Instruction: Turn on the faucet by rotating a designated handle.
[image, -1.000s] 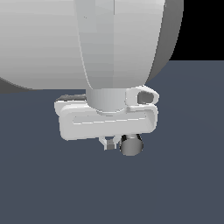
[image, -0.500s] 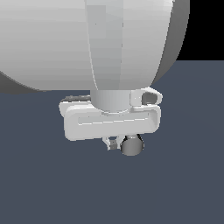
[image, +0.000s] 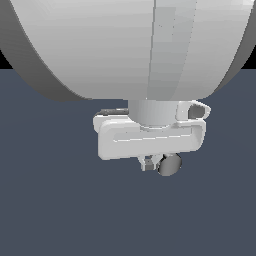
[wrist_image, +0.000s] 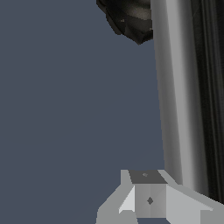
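In the wrist view the handle (wrist_image: 177, 96), a shiny chrome bar, runs lengthwise close beside my gripper (wrist_image: 148, 199). The faucet's round ribbed black base (wrist_image: 131, 17) shows at the bar's far end. One grey finger (wrist_image: 151, 192) shows next to the bar; I cannot tell whether it touches it. In the exterior view the white hand (image: 150, 137) hangs under the large arm. The gripper (image: 150, 163) pokes out just below it, beside the handle's round grey end (image: 170, 164). The rest of the faucet is hidden there.
The large white arm (image: 125, 45) fills the upper half of the exterior view and hides what lies behind it. A plain dark blue-grey floor (image: 50, 200) lies all around the faucet.
The hand and the handle's round end have both shifted toward the exterior view's right. The arm now fills more of the picture.
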